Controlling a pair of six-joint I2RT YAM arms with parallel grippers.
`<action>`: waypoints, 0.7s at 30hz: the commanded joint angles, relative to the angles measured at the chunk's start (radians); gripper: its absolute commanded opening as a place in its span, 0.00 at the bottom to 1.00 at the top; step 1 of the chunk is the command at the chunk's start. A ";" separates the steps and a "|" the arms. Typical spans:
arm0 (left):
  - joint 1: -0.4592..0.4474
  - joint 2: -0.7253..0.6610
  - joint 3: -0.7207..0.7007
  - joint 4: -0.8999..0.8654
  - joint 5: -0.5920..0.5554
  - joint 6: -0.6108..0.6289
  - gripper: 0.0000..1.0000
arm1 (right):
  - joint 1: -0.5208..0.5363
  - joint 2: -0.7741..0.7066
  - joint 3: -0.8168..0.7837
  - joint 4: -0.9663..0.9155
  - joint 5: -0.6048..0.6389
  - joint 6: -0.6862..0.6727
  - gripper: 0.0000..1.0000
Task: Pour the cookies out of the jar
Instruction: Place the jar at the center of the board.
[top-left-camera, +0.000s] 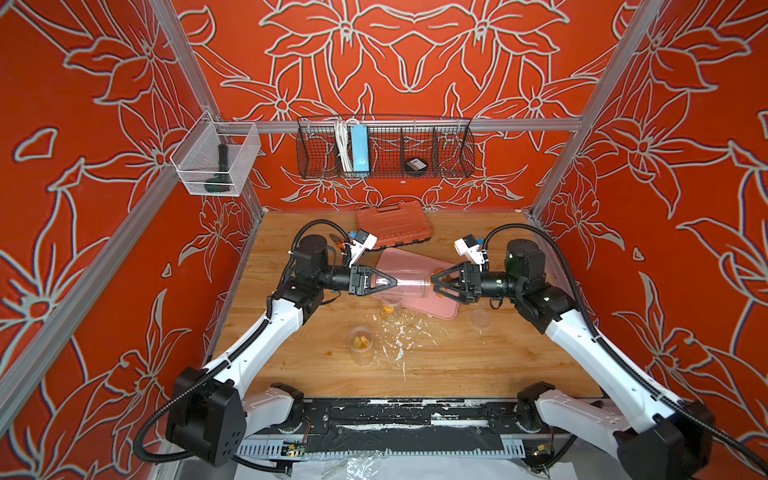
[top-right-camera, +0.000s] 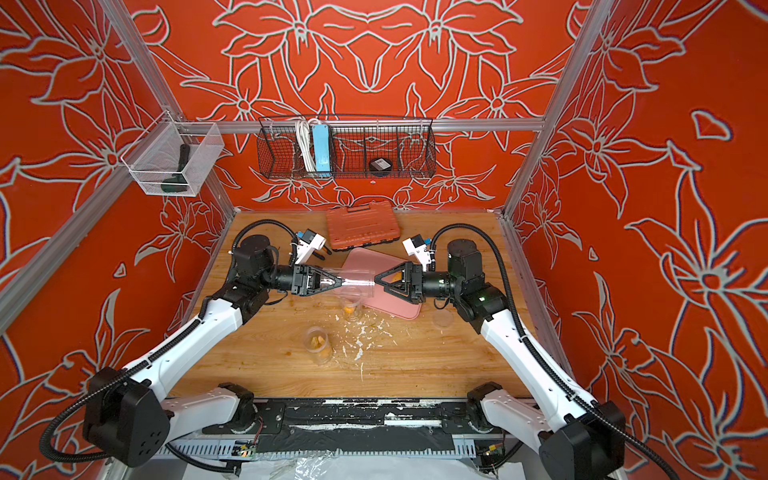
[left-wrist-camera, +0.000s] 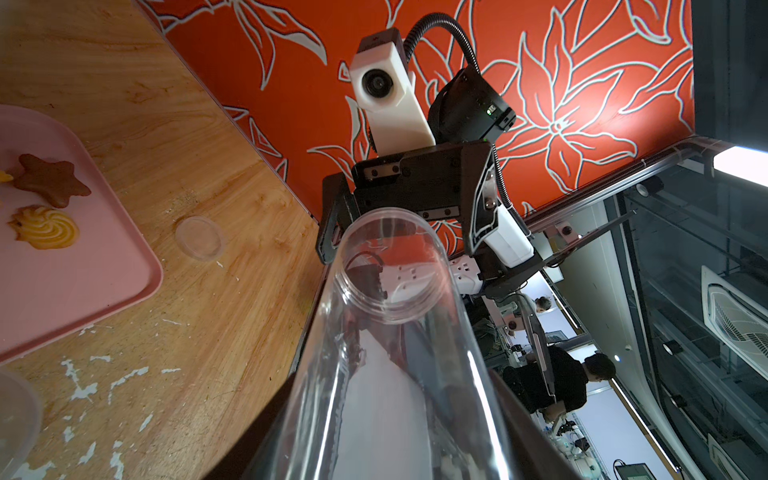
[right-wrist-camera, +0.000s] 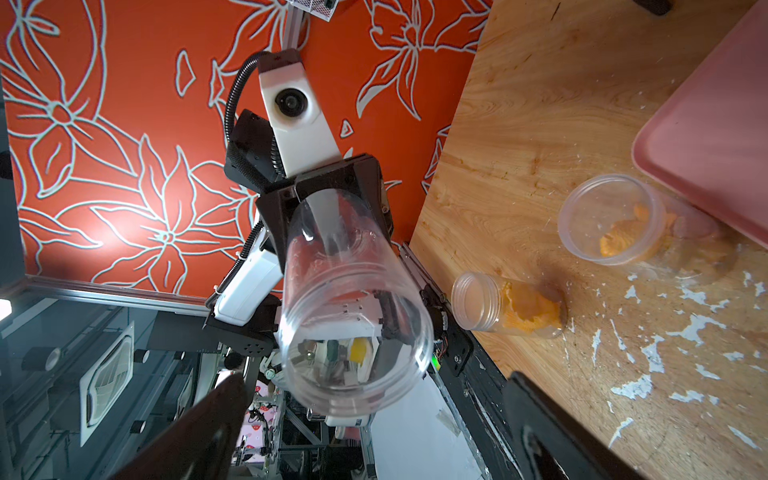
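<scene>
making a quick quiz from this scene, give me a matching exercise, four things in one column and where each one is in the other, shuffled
Things
1. large clear plastic jar
2. brown star-shaped cookie
3. round clear plastic lid
4. light blue power strip

Places
A. in the black wire basket on the back wall
B. held sideways by the left gripper
C. lying on the pink plastic tray
D. flat on the wooden table, beside the tray

Pairs: 1-B, 2-C, 3-D, 4-A
</scene>
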 joint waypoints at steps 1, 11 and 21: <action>-0.009 -0.002 0.026 0.028 0.028 -0.004 0.60 | 0.023 0.008 0.007 0.095 -0.002 0.051 0.97; -0.012 -0.008 0.029 0.028 0.029 -0.004 0.60 | 0.093 0.044 0.008 0.197 -0.011 0.117 0.95; -0.015 -0.005 0.035 0.027 0.031 -0.004 0.60 | 0.129 0.064 -0.017 0.309 -0.015 0.190 0.88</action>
